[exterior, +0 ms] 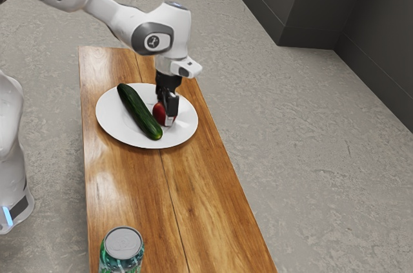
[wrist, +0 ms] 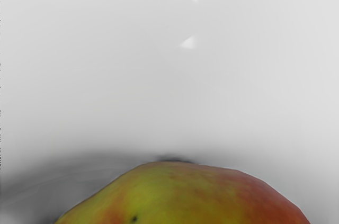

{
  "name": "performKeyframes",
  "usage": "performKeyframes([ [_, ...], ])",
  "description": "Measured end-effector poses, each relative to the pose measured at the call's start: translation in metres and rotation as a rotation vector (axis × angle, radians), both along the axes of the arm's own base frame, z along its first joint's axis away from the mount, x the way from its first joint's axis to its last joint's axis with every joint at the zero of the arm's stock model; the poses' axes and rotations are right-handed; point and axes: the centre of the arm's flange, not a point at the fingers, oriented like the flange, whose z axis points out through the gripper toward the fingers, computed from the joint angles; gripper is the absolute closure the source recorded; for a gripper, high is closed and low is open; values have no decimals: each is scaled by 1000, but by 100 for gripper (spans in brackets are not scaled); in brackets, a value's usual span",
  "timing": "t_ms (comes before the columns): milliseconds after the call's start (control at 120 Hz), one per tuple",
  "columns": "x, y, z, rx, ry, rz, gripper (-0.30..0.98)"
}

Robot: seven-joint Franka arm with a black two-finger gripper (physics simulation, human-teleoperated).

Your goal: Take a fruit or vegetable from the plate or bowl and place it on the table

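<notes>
My gripper (exterior: 168, 109) is down at the plate, right at the red fruit (exterior: 159, 113) and partly covering it. Whether it holds the fruit cannot be made out. In the wrist view the fruit (wrist: 185, 197) is large, yellow-green turning to red, with a small dark spot, just under the hand. Beside it on the white plate (exterior: 114, 123) lies a long dark green cucumber (exterior: 139, 111), toward the exterior view's left. Around the fruit, the plate's pale surface (wrist: 159, 86) spreads out in the wrist view.
The plate rests on a narrow wooden table (exterior: 139, 186). A green can with a silver top (exterior: 122, 247) stands far from the plate, near the exterior view's lower edge. The table's long edge runs past the plate on the exterior view's right.
</notes>
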Motion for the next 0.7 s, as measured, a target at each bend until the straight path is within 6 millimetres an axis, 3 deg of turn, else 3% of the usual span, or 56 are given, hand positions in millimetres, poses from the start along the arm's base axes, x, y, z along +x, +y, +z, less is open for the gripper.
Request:
performKeyframes([
  [175, 5, 4, 11, 19, -47, 17, 32],
  [267, 7, 5, 17, 33, -71, 25, 37],
  [317, 14, -2, 30, 42, -103, 14, 36],
  [400, 32, -38, 52, 54, -159, -51, 36],
  [475, 41, -90, 64, 60, -189, -125, 36],
  [550, 42, -130, 66, 47, -196, -165, 36],
  [700, 47, -201, 52, -7, -180, -196, 36],
])
